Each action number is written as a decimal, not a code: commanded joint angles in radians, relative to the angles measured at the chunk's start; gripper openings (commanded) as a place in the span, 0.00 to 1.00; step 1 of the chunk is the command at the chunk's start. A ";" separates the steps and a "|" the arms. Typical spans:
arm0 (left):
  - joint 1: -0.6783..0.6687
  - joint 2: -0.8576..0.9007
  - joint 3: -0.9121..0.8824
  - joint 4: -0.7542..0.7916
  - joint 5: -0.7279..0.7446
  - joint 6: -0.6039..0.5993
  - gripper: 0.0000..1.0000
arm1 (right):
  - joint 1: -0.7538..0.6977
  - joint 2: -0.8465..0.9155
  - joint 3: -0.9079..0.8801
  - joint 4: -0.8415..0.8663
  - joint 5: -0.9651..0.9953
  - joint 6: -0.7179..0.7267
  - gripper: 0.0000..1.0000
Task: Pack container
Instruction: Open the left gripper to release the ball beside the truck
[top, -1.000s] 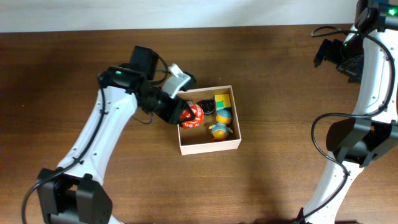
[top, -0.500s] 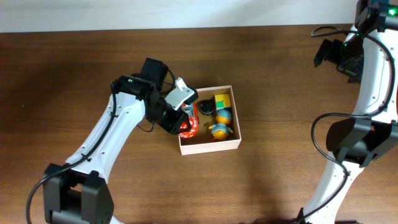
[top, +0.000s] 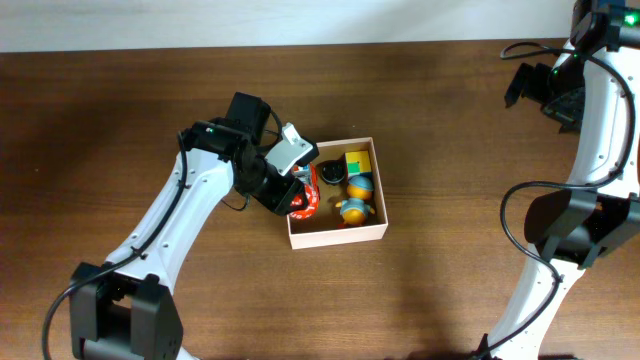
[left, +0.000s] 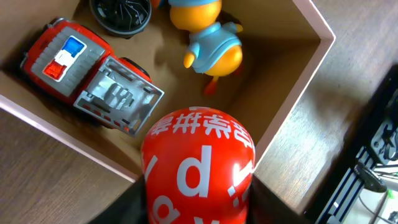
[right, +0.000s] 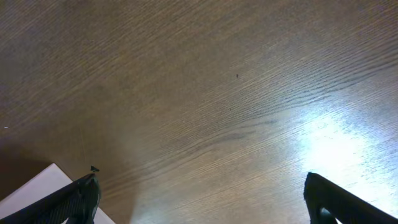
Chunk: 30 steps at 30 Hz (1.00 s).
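Over the last second the left arm has swung its load from above the upper left part of the box down to the left wall; in the last half second almost nothing has shifted. The left gripper (top: 296, 192) is clamped on a red toy with white lettering (left: 198, 163), its dark fingers pressed to either side of it at the bottom of the wrist view. In that view the toy hangs over the near wall of the container (top: 335, 232), partly above the tan floor. Whether it touches anything cannot be told.

The container sits at the middle of the overhead frame on the brown table (top: 450, 200). Already inside are a red toy truck (left: 87, 81), a black round piece (left: 121, 9), an orange and blue duck (left: 208, 40) and, at the upper right corner, a yellow and green block (top: 357, 160). The duck's head lies beside the block.

No loose toy shows on the table in the overhead view, so the packing looks nearly finished. The red toy seems to be the last piece. What remains is to bring it fully inside the wall, let go, and lift clear.

The right gripper (right: 202, 196) idles at the upper right, jaws spread wide over bare wood.
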 joint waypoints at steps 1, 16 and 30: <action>0.000 -0.019 -0.011 0.005 0.001 0.018 0.50 | 0.002 0.000 0.005 -0.002 -0.006 0.005 0.99; 0.000 -0.019 -0.011 0.011 0.005 0.018 0.65 | 0.002 0.000 0.005 -0.002 -0.006 0.005 0.99; 0.000 -0.019 -0.011 0.021 0.005 0.018 0.70 | 0.002 0.000 0.005 -0.002 -0.006 0.005 0.99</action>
